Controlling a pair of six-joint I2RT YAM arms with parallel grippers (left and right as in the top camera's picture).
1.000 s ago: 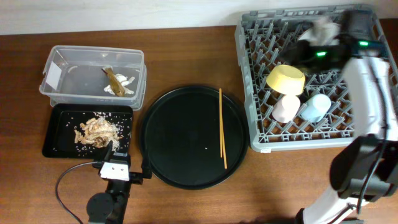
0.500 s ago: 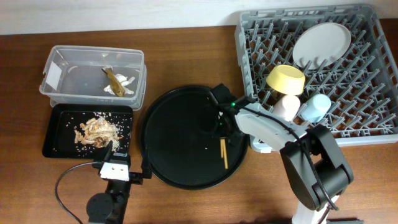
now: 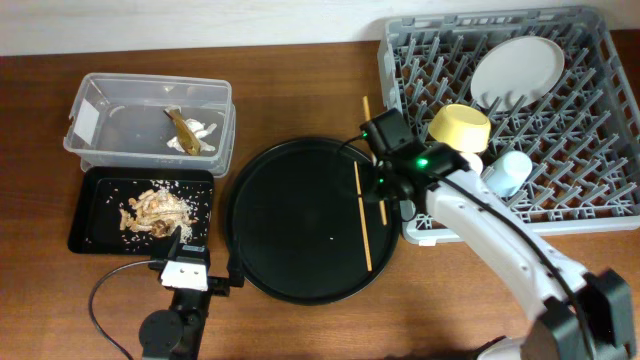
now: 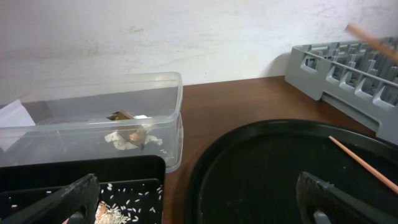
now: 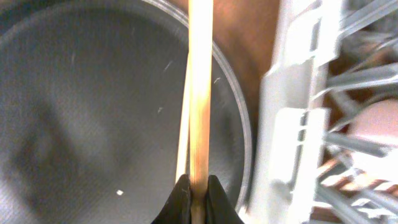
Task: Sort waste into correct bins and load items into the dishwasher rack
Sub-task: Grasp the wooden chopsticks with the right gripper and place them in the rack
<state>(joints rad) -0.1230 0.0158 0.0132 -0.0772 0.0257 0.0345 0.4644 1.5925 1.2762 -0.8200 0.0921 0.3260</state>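
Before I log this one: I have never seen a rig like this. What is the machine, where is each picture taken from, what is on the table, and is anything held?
These are two robot arms at a wooden table, each ending in a two-finger gripper. One picture looks straight down from above. The other two come from cameras on the wrists, so each shows its own fingers.

On the table are a clear tub holding crumpled paper and a wrapper, a shallow black tray with food scraps, and a round black tray. A grey dishwasher rack holds a plate, a yellow bowl and a blue cup.

The right gripper is shut on one chopstick, held up by the round tray's right edge. A second chopstick lies on that tray. The left gripper is open and holds nothing.
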